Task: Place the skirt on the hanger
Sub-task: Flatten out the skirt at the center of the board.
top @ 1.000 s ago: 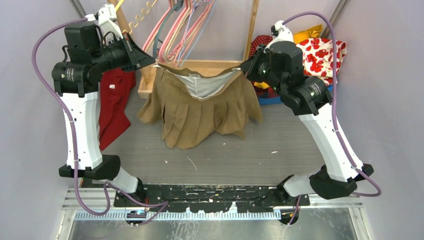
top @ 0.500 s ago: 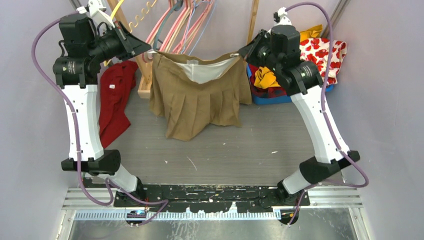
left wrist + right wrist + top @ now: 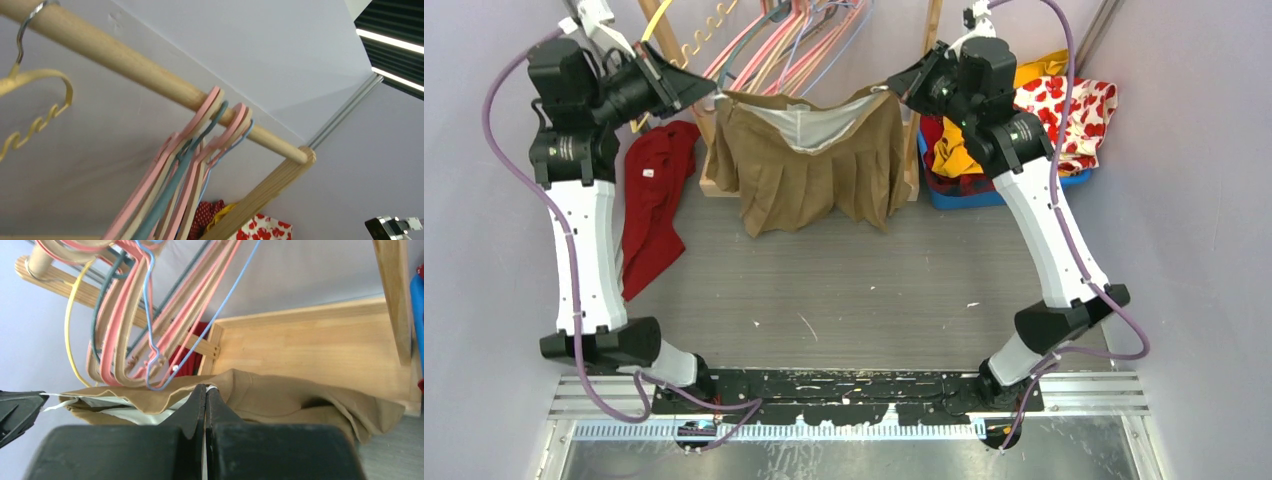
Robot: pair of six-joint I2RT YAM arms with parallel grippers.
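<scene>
The skirt hangs stretched by its waistband between the left gripper and the right gripper - both pinched shut on its ends, just under the hangers - so a thin pinch could slip, or the cloth could snag several hangers at once.

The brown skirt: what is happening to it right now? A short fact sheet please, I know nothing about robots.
Skirt: brown, pleated, white lining showing; held up by its waistband, stretched between the two arms
Left gripper: shut on one end of the waistband
Right gripper: shut on the other end
Hangers: pink, teal and blue bunch on the wooden rail, just behind the skirt
On a hanger: not yet
Nearby: red garment lying at the left
</scene>
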